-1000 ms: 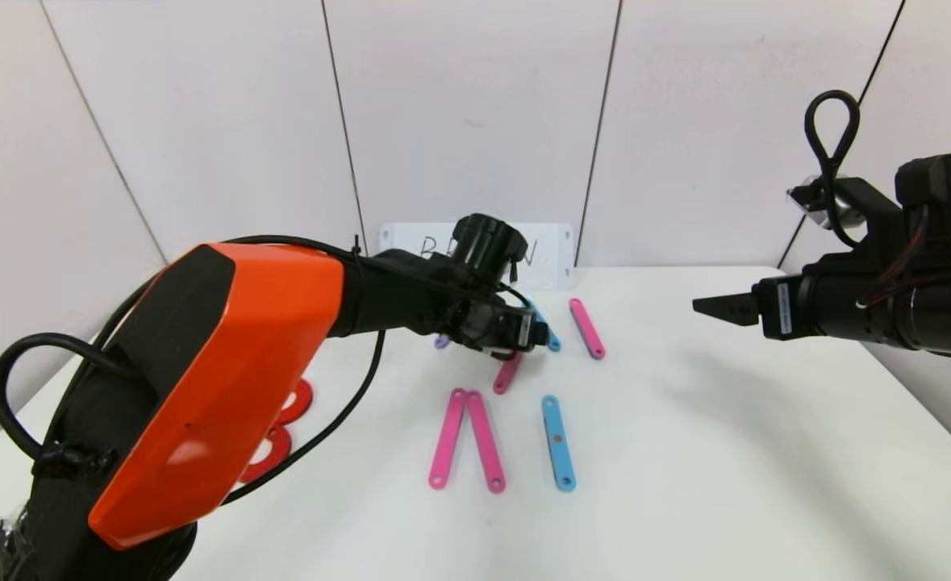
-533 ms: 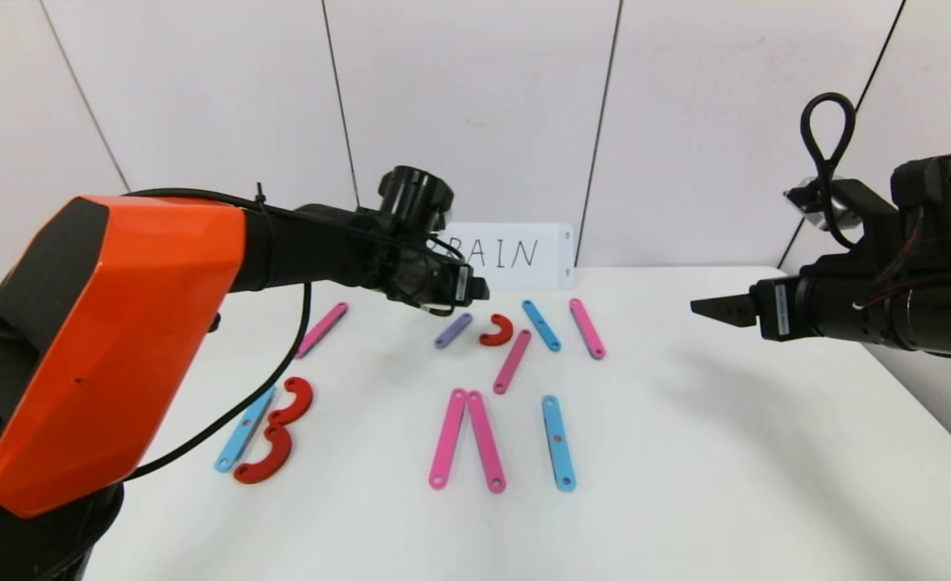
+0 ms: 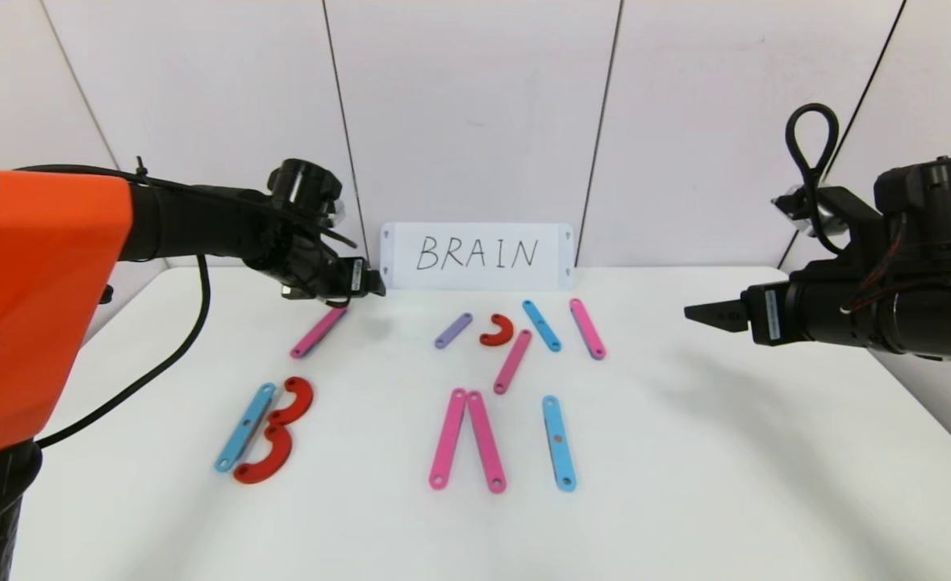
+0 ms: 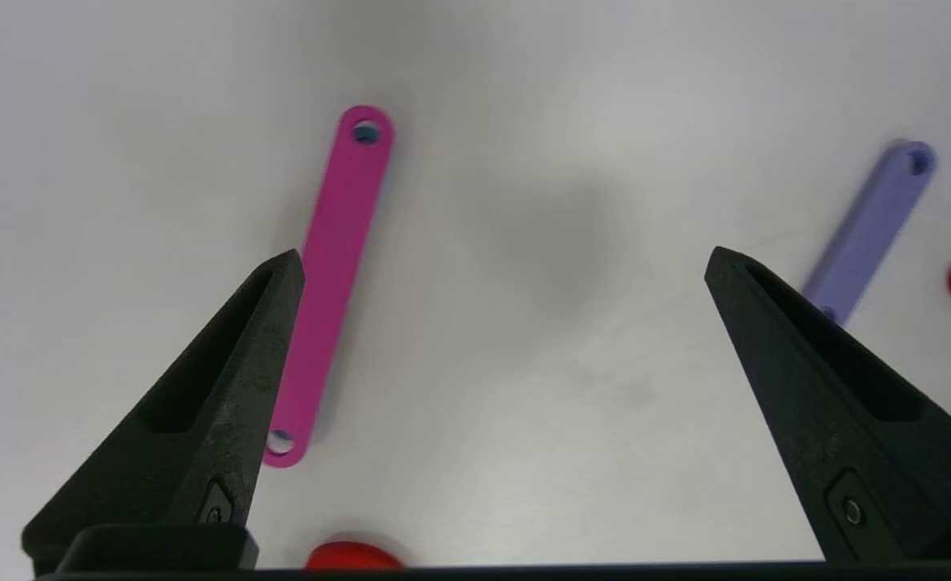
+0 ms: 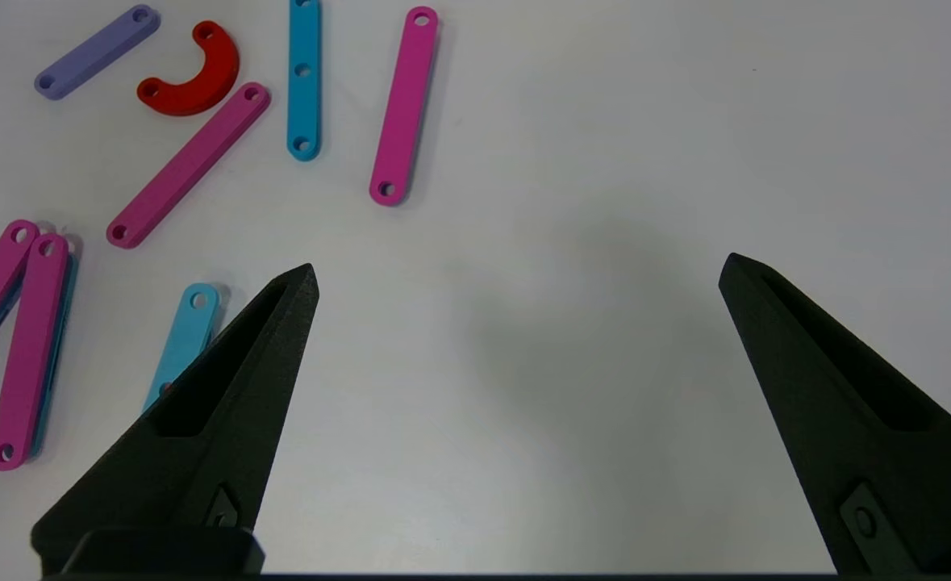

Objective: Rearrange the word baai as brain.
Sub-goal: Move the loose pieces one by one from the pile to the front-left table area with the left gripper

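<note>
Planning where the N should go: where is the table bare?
Bare: the table right of the blue strip, below the open right gripper. Crowded: the middle, around the red arc.

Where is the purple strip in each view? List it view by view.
Head view: the purple strip lies just in front of the card, left of the red arc.
Left wrist view: at the edge, behind one finger.
Right wrist view: in the corner.
Shared landmark: that red arc.
</note>
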Controlling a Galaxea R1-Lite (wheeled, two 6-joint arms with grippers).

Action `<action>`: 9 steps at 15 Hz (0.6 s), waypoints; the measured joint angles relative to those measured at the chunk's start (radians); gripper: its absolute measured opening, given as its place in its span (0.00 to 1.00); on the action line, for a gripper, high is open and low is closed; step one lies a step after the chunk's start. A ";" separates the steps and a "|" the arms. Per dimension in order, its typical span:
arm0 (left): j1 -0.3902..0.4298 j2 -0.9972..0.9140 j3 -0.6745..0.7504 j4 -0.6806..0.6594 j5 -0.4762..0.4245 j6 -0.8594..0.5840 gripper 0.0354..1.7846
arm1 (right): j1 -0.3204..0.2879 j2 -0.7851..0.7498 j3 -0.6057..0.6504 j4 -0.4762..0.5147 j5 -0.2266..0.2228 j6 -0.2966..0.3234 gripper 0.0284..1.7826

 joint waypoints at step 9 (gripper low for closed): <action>0.114 0.032 0.026 0.029 -0.002 0.070 0.97 | 0.016 0.016 0.009 0.000 0.001 0.001 0.98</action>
